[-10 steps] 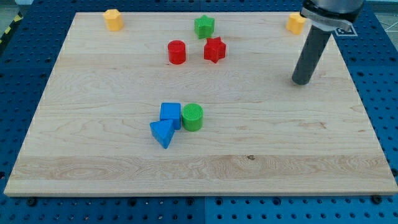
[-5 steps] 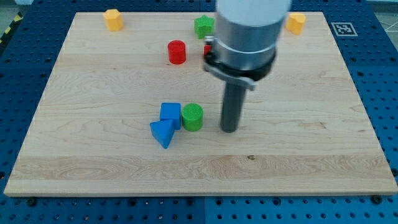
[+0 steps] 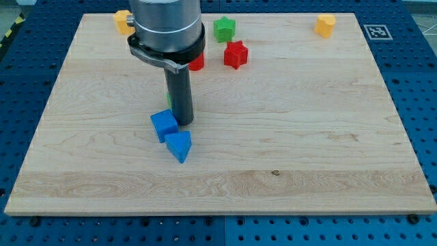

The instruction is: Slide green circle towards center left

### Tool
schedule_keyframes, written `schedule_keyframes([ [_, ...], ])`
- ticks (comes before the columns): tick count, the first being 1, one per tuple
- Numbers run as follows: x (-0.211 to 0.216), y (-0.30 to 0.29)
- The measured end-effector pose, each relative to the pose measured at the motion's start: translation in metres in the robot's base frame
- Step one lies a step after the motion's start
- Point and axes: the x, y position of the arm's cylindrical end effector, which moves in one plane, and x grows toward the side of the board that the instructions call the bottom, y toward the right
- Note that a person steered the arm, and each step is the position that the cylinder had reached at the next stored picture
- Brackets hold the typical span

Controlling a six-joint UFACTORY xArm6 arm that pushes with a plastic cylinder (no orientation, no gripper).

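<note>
Now our tip [image 3: 181, 122] rests on the pale wooden board [image 3: 328, 137], just beside the blue cube [image 3: 164, 125] on the view's left, with the blue triangular block [image 3: 179, 145] just below it. We carry no jaws, only a smooth dark rod under a grey collar. The green circle [image 3: 169, 100] hides almost wholly behind the rod; only a green sliver shows at its left edge. Farther toward the view's top sit a red star [image 3: 235, 54], a green star [image 3: 224, 29], a red cylinder [image 3: 197, 63] partly covered, and two yellow blocks [image 3: 326, 25] at the corners. A black-and-white marker tag [image 3: 377, 31] lies just right of the board's top right corner. The board lies on a blue perforated table [image 3: 416, 82].
</note>
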Motion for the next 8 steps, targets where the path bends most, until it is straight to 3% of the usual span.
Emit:
schedule_keyframes([
  [1, 0.000, -0.002],
  [3, -0.010, 0.046],
  [6, -0.045, -0.053],
  [8, -0.014, -0.038],
])
